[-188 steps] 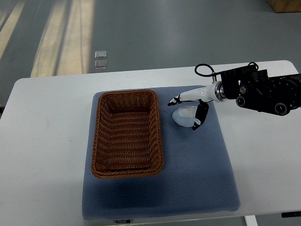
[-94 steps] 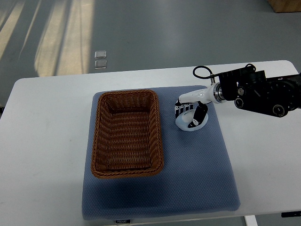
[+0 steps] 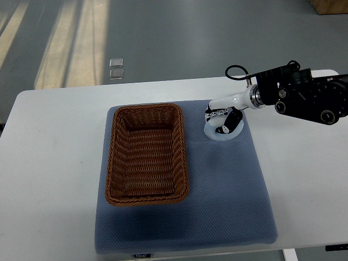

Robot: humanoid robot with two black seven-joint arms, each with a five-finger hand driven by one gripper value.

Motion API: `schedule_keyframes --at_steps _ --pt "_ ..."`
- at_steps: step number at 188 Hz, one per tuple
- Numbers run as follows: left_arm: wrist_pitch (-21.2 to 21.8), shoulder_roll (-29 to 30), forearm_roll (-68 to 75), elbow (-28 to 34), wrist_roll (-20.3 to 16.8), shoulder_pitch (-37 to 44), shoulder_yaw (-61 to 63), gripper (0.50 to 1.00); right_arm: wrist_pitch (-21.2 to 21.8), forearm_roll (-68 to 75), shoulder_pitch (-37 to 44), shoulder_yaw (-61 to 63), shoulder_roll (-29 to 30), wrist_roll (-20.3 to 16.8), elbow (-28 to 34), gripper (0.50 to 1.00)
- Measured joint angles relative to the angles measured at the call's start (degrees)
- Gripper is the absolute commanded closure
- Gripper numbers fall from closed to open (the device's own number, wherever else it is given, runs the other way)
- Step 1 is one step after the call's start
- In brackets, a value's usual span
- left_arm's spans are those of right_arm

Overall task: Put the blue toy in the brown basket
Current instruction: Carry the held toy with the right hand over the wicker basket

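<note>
Pale blue and rounded, the blue toy (image 3: 222, 130) is held just above the blue mat (image 3: 228, 190) near the mat's far right corner, toward the far right part of the white table (image 3: 54, 179). Its shape is too small and too covered to tell a long axis or which way it is pointing. The right hand (image 3: 222, 120) is reaching in from the right edge, and its black-tipped fingers (image 3: 229, 124) are curling around the toy's upper side, gripping it, with the toy's lower rim showing beneath them. The brown basket (image 3: 147, 153) is lying on the left half of the mat, its long side running from the far edge toward the near edge, just beside the toy and apart from it.
</note>
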Motion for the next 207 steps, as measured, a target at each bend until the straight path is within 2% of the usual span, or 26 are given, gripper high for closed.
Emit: schedule_keyframes --at_steps 38,63,106,136,162,207 --pt "0.00 0.00 0.00 0.00 0.00 0.00 0.00 0.500 0.10 0.49 5.11 0.29 -1.88 0.04 -0.05 1.000" --pt "0.00 0.00 0.00 0.00 0.00 0.00 0.00 0.500 0.32 1.14 9.17 0.80 -1.13 0.40 0.53 1.000" --pt "0.00 0.00 0.00 0.00 0.00 -0.01 0.00 0.500 -0.06 7.52 11.98 3.39 7.51 0.55 0.84 1.000" --pt "0.00 0.00 0.00 0.00 0.00 0.00 -0.06 0.500 -0.59 9.27 11.32 4.52 13.71 0.55 0.51 1.000" --pt "0.00 0.00 0.00 0.00 0.00 -0.01 -0.09 0.500 -0.82 9.60 7.69 4.90 17.95 0.55 -0.84 1.000" --pt "0.00 0.00 0.00 0.00 0.00 0.00 -0.09 0.500 -1.13 8.95 0.57 4.95 20.91 0.55 -5.56 1.000"
